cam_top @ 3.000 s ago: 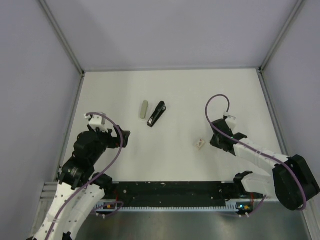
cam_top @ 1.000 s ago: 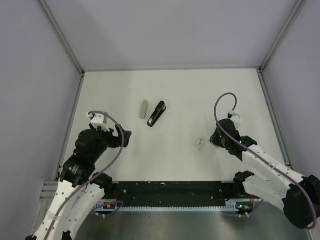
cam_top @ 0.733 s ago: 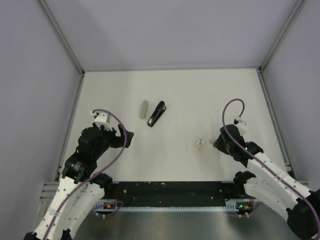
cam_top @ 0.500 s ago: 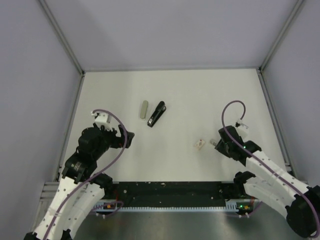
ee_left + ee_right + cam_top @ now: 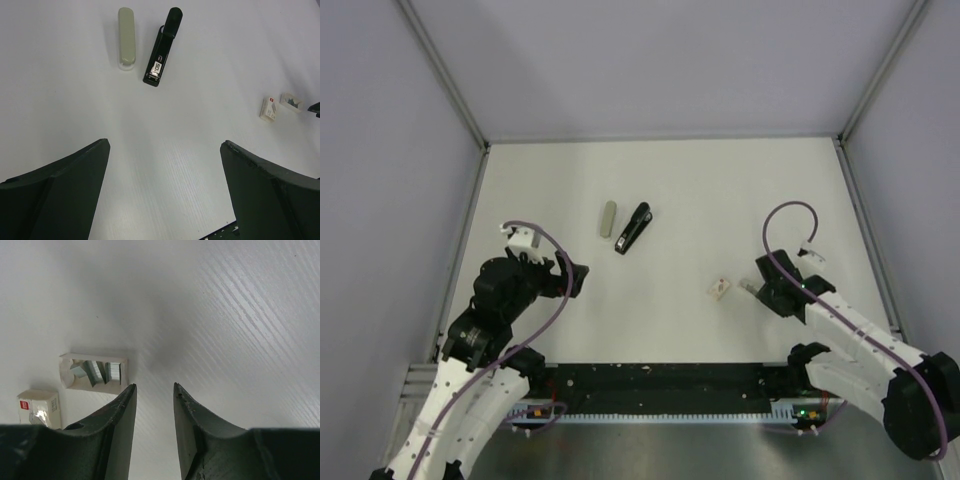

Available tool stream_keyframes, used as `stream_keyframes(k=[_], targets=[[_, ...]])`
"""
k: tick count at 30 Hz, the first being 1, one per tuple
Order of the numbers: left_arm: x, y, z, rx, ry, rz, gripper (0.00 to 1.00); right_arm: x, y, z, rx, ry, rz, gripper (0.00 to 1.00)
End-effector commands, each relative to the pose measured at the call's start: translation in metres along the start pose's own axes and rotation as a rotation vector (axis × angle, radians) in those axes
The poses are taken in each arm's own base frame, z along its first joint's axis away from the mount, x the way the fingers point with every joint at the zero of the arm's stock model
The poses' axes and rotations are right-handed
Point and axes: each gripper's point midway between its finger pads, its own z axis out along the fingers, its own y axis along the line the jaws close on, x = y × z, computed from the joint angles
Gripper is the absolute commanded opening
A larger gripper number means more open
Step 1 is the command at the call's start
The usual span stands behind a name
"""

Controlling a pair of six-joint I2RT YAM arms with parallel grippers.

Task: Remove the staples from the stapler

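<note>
Black stapler (image 5: 633, 229) lay on the white bench (image 5: 740, 190) just beside a grey-green bar (image 5: 609, 220), left claw (image 5: 164, 150) spread wide and empty, well short of it, right claw (image 5: 154, 390) narrowly parted, gripping nothing, near a small open box of staples (image 5: 93, 372)

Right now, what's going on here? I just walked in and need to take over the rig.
Nothing is held. The stapler lies on the table beside a grey-green bar, touched by neither arm. The left gripper hangs wide open short of it, pointed its way. The right gripper, jaws a little apart and empty, sits low next to an open tray of staples and a small white box.
</note>
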Motion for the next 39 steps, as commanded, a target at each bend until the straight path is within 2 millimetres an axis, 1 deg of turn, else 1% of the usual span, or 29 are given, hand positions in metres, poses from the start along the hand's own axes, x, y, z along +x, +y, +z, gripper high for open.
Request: stream_keyframes(k=[1,5,10,20,28,39], targets=[[-0.01,-0.005,0.0,0.026,-0.046,0.021,0.99,-0.022,0.012,0.0,-0.019,-0.059,0.061,0.35],[-0.01,-0.004,0.0,0.022,-0.046,0.021,0.99,-0.026,0.024,-0.001,-0.057,-0.06,0.064,0.34],[-0.011,-0.003,0.0,0.017,-0.049,0.021,0.99,-0.029,0.032,-0.003,-0.079,-0.058,0.065,0.33],[-0.011,-0.002,-0.001,0.01,-0.053,0.019,0.99,-0.023,0.039,0.006,-0.08,-0.029,0.048,0.32],[-0.011,-0.002,0.0,0.008,-0.05,0.019,0.99,-0.022,0.04,0.009,-0.081,-0.026,0.046,0.26],[-0.011,-0.002,-0.001,0.01,-0.051,0.019,0.99,-0.014,0.035,0.014,-0.071,-0.01,0.039,0.2]])
